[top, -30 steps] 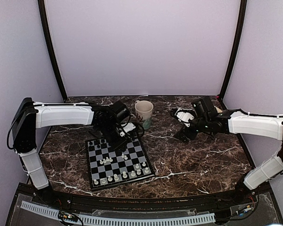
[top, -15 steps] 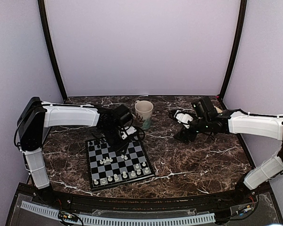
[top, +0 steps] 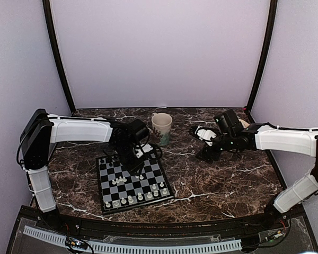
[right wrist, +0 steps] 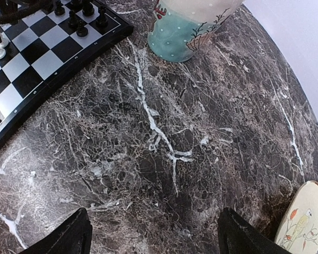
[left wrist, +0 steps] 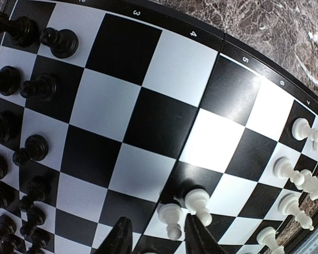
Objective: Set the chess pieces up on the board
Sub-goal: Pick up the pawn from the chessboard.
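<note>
Top camera: high, behind the arms, whole table (top: 228, 174). Left wrist: close over the board (left wrist: 164, 116), ahead of the left gripper (left wrist: 158, 227). Right wrist shares the board's corner.

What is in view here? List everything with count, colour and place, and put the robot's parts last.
table: one, dark marble with white veins, under everything.
board: one, black and grey checks, left part of the table.
black chess pieces: count unclear, black, two rows along the board's far edge.
white chess pieces: count unclear, white, mostly near rows; about six mid-board.
mug: one, cream with teal base, beyond the board's far right corner.
disc: one, cream with a bird picture, far right of the table.
left arm: one, white and black, over the board.
right arm: one, white and black, right of the mug.
left gripper: one, black, open, by two mid-board pawns.
right gripper: one, black, open, over bare marble.
</note>
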Robot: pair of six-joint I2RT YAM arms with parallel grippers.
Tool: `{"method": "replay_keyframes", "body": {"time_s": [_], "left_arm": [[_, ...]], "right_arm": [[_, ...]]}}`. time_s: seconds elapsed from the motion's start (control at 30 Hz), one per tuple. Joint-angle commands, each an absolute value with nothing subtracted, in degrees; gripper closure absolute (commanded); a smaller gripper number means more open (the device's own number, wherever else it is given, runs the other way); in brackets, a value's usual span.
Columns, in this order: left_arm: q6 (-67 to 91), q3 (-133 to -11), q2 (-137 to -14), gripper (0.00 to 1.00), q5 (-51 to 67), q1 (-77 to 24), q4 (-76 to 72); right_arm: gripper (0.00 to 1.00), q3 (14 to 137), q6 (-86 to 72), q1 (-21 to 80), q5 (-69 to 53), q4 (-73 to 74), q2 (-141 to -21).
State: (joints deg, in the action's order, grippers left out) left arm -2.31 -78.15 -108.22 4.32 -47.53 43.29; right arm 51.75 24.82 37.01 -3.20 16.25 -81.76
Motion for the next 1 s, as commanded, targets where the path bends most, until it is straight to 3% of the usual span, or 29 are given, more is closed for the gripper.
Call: {"method": "replay_keyframes", "body": {"time_s": [0.0, 0.33, 0.8, 0.97], "left_arm": [[-2.3, -78.9, -107.5, 0.64, 5.6, -47.9, 46.1], [-2.6, -79.0, -108.1, 0.79, 6.2, -48.1, 45.5], [-2.5, -78.5, -108.6, 0.78, 5.5, -48.2, 46.3], [-2.8, -78.5, -108.7, 0.86, 6.1, -48.2, 46.8]], "right_arm": [[0.19, 53.4, 24.9, 36.7, -4.0, 15.8, -82.4], [0.21, 53.6, 24.9, 36.8, -4.4, 16.5, -82.6], [0.23, 53.9, 24.9, 36.8, -4.8, 16.8, -82.8], [0.23, 53.9, 24.9, 36.8, -4.7, 16.9, -83.0]]}}
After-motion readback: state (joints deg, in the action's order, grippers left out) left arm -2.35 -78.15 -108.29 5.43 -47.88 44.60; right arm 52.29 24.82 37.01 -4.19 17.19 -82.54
